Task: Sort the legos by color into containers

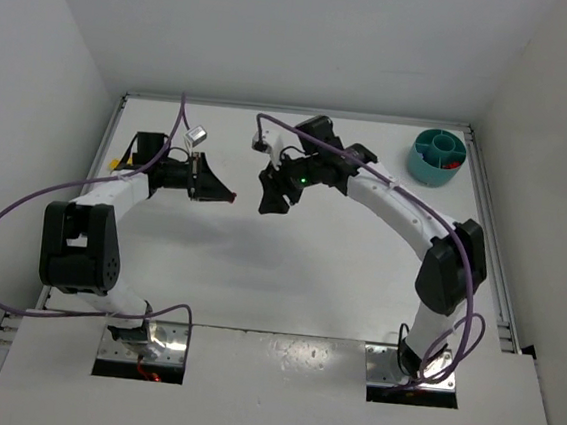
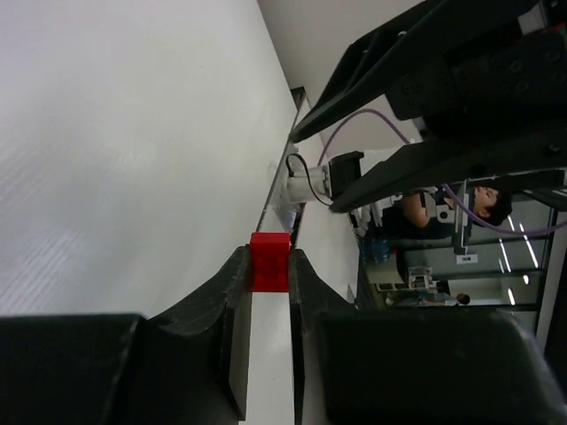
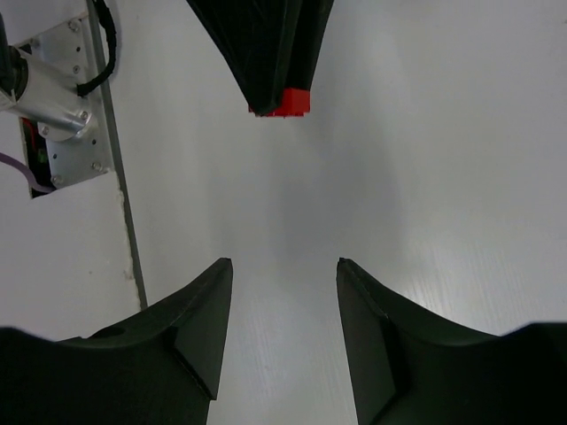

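Note:
My left gripper [image 1: 231, 196] is shut on a small red lego [image 2: 269, 261], pinched at its fingertips and held above the table. The red lego also shows in the top view [image 1: 232, 198] and in the right wrist view [image 3: 285, 103]. My right gripper [image 1: 267, 203] is open and empty, facing the left gripper a short gap away; its jaws stand about half open. The round teal tub [image 1: 437, 157] sits at the far right, with something red in one compartment [image 1: 452, 166]. A yellow lego [image 1: 115, 165] lies by the left arm near the left edge.
A small white-grey camera sits on the left gripper. The table's raised rim [image 1: 485, 207] runs along the right side. Purple cables [image 1: 1, 221] loop off both arms. The arm base plates [image 1: 142, 345] are at the near edge.

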Robot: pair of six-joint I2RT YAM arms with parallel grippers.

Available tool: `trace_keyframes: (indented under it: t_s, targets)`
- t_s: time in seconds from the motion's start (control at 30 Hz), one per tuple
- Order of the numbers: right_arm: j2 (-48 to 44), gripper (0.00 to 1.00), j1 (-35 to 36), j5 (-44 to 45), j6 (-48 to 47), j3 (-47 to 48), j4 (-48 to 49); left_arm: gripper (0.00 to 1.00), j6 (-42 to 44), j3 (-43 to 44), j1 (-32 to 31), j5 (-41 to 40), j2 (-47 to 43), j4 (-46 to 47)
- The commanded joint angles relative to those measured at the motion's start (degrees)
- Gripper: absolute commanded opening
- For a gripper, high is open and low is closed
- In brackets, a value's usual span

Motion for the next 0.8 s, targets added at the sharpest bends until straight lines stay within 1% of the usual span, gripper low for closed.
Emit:
trace_keyframes:
  t_s: [0.0, 0.03, 0.17, 0.27, 0.47, 0.77]
  targets:
    - [2.2, 0.51, 2.7, 3.5, -0.8, 5.0, 2.1, 0.02, 0.5, 2.1, -0.2, 4.6, -2.1, -0.7]
    - [2.8, 0.53, 3.7, 4.6, 0.4, 5.8, 2.1, 0.02, 0.0, 1.6, -0.2, 4.0, -2.1, -0.7]
    - [4.7, 0.53, 5.8, 10.6, 2.6, 8.2, 3.4, 0.02, -1.8, 1.6, 0.3, 3.5, -2.1, -0.7]
    - [5.9, 0.53, 7.1, 12.2, 3.2, 10.1, 3.5, 0.02, -1.8, 1.6, 0.3, 2.9, -2.1, -0.7]
    - [8.1, 0.53, 8.8, 13.5, 3.7, 12.1, 3.5, 0.02, -2.3, 1.6, 0.3, 2.4, -2.1, -0.7]
    - [11.5, 0.54, 9.3, 13.5, 4.2, 15.5, 2.4, 0.02, -2.3, 1.1, 0.3, 2.4, -2.1, -0.7]
